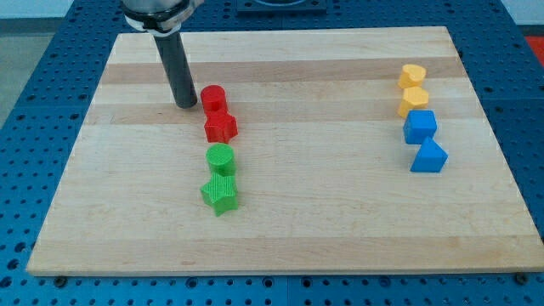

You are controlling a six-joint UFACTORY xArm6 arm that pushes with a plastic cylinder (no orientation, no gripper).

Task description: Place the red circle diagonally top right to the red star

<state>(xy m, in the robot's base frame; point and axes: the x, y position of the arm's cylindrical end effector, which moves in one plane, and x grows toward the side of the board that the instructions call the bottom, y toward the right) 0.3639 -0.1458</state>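
Observation:
The red circle (212,99) sits on the wooden board, touching the top edge of the red star (221,127), slightly to its left. My tip (185,104) rests on the board just left of the red circle, close to it or touching its left side. The rod runs up to the arm at the view's top.
A green circle (220,158) and a green star (220,195) lie just below the red star. At the view's right stand two yellow blocks (412,76) (414,100), a blue cube (420,126) and a blue block (428,156). The board's edge (280,270) borders a blue perforated table.

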